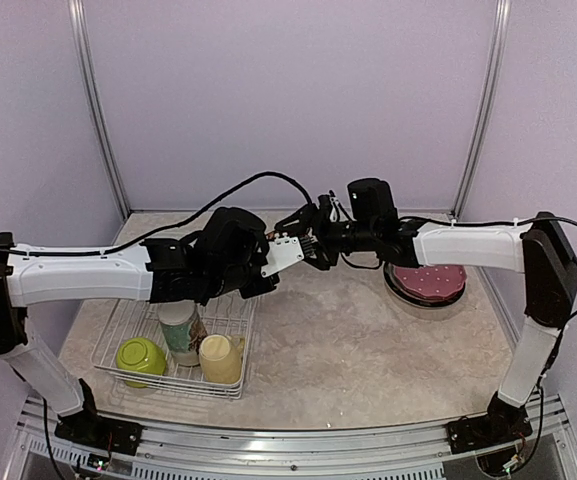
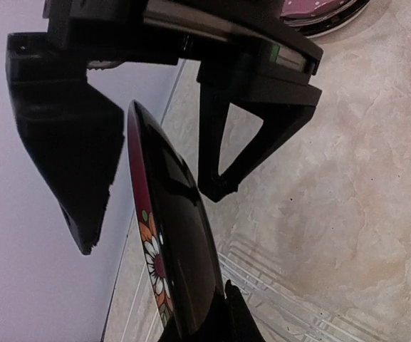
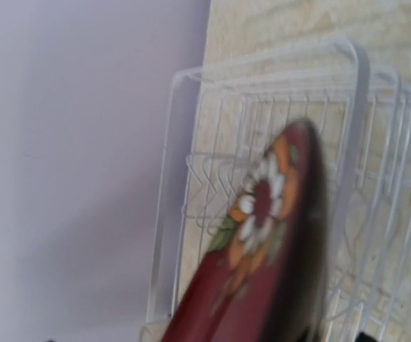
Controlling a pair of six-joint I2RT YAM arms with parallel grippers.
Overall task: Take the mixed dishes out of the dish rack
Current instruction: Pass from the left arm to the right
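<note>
Standing on its edge in the air, the dark red round plate with a painted flower (image 2: 177, 249) sat between the two fingers of your right gripper (image 2: 150, 219). Those fingers were spread wide and did not touch it. Your left gripper pinched the plate by its lower edge. The plate hung above the beige stone-look table (image 1: 348, 350), just past the far right corner of the white wire dish rack (image 1: 168, 383). Inside the rack you had a lime-green bowl (image 1: 140, 357), a pale yellow mug (image 1: 220, 357) and a white floral mug (image 1: 178, 325), close together. A pink dotted plate (image 1: 428, 280) lay on top of other plates, well apart to the right.
</note>
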